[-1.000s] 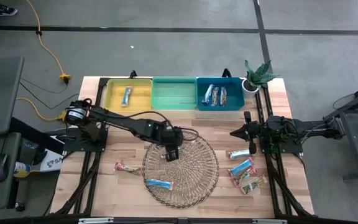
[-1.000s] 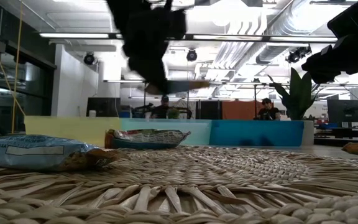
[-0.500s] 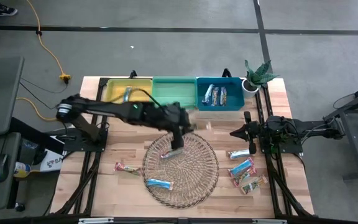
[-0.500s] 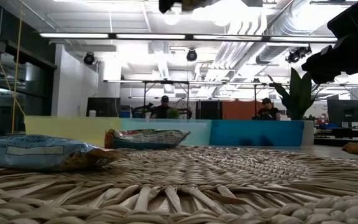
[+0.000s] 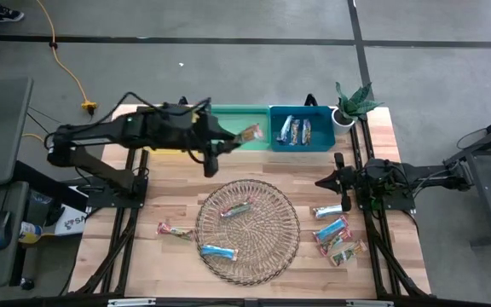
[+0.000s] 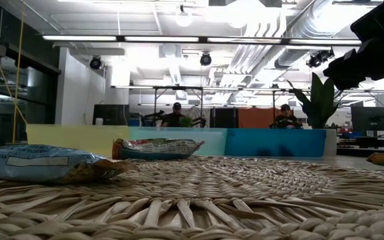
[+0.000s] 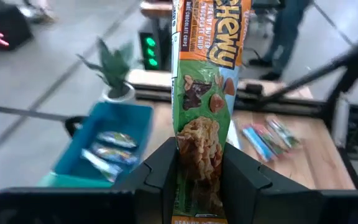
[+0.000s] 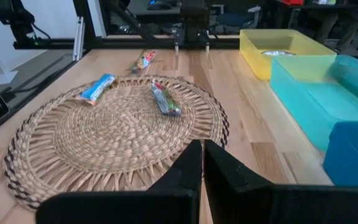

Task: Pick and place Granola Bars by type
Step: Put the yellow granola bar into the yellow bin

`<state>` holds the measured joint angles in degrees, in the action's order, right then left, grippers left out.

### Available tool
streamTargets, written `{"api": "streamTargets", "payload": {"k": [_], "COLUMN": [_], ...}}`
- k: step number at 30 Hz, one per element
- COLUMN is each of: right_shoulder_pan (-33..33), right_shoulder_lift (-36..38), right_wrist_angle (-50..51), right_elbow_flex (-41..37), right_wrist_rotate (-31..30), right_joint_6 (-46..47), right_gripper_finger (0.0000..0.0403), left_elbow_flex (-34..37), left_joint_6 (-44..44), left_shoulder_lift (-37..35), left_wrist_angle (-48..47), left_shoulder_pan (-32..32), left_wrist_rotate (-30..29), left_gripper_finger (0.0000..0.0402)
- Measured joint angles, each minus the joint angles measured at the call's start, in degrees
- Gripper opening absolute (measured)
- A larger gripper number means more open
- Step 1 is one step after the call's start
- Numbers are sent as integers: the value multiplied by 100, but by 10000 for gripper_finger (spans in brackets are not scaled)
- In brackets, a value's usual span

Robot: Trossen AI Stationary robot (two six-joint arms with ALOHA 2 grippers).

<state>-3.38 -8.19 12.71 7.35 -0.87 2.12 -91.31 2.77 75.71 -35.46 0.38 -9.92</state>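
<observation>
High view: the left arm stretches across the yellow bin (image 5: 156, 124), its left gripper (image 5: 244, 135) carrying a granola bar (image 5: 250, 133) over the green bin (image 5: 239, 126). The right gripper (image 5: 324, 182) waits beside the wicker tray (image 5: 262, 243).

Left wrist view: both fingers (image 7: 160, 165) clamp the bar.

Right wrist view: fingers (image 8: 191, 163) together, holding nothing.

You've got a round wicker tray (image 5: 267, 247) mid-table, on a wooden tabletop (image 5: 169, 256). Yellow bin (image 5: 162, 141), green bin (image 5: 228, 119) and blue bin (image 5: 318, 143) line the far edge, touching side by side. Potted plant (image 5: 350, 104) sits just beside the blue one. Yellow cable (image 5: 68, 72) runs across the floor. Low view shows two people (image 6: 176, 115) in the room behind.
</observation>
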Motion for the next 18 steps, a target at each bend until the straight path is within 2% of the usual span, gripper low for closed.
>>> {"api": "streamTargets", "payload": {"k": [7, 13, 18], "right_shoulder_pan": [0, 0, 0], "right_shoulder_lift": [-79, -148, -195], "right_wrist_angle": [45, 15, 39], "right_elbow_flex": [6, 7, 4], "right_wrist_rotate": [1, 1, 1], "right_joint_6": [1, 0, 0], "right_gripper_finger": [0, 0, 0], "left_elbow_flex": [4, 2, 4], "left_joint_6": [17, 411, 572], "left_shoulder_lift": [-707, -1117, -1148], "left_wrist_angle": [-402, -550, -872], "left_shoulder_pan": [4, 1, 4], "left_wrist_rotate": [-1605, -3894, -5622], "left_gripper_finger": [94, 94, 94]}}
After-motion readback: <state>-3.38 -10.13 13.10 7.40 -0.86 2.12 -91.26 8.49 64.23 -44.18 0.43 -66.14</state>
